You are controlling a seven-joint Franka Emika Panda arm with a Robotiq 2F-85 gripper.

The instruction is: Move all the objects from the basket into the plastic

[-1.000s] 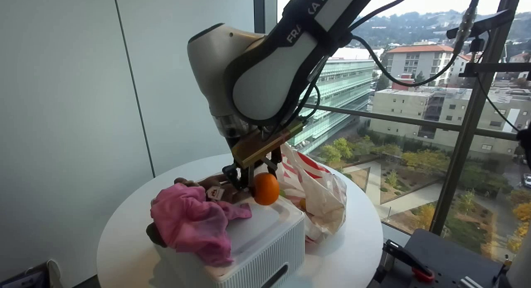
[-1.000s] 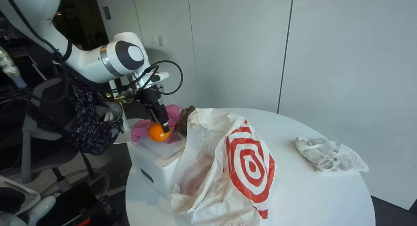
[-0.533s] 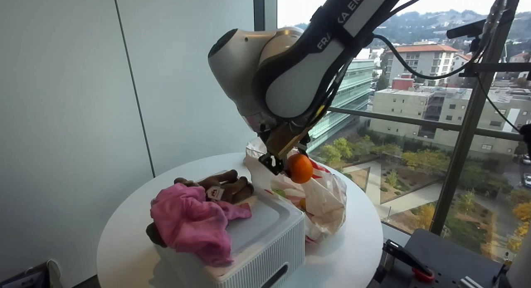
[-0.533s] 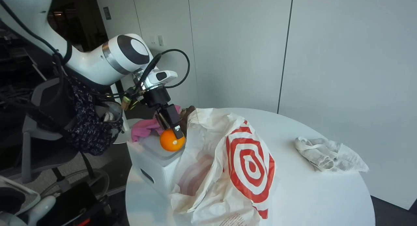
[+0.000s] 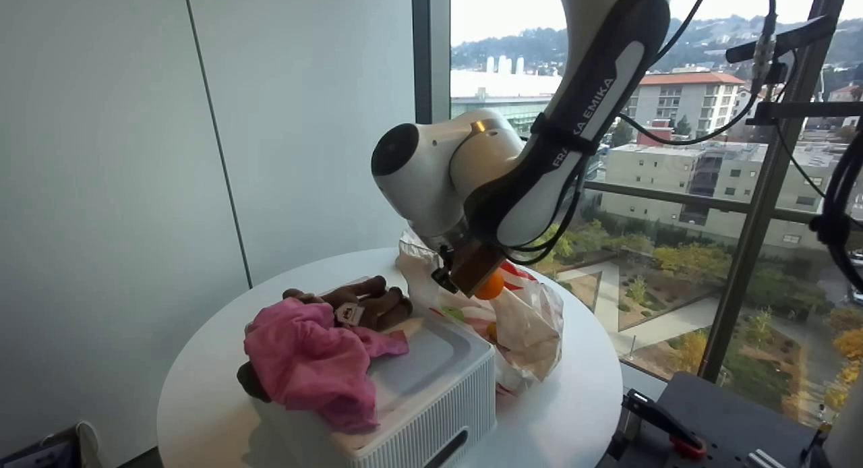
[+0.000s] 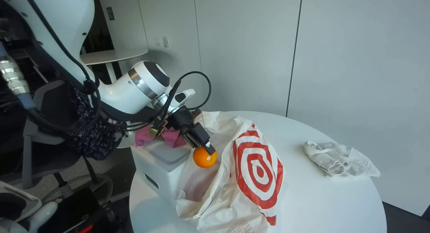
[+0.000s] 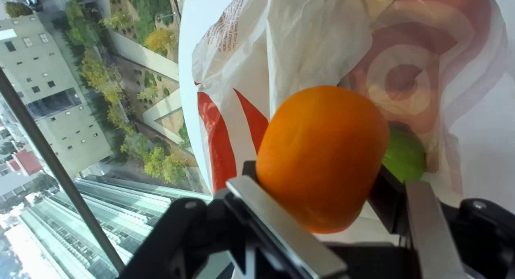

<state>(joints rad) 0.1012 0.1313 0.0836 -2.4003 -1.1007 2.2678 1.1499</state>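
Where a tall window (image 5: 674,197) meets pale wall panels (image 5: 108,185), a round white worktop (image 6: 309,202) carries a plastic bag (image 6: 231,199) just beside a white box (image 5: 438,394). The tool (image 7: 317,182), partly spread, grips the orange (image 7: 324,150) at the bag's mouth. Worktop stretches from bag to crumpled cloth (image 6: 339,160) by its edge. "EMIKA" reads on the arm (image 5: 586,117); a red bullseye (image 6: 259,172) marks the bag.

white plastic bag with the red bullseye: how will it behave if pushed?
Probably floppy: the white plastic bag has thin, see-through, creased walls, so a push would likely fold them. Being that thin, it is likely light and may slide, though the green round item inside could anchor it a little.
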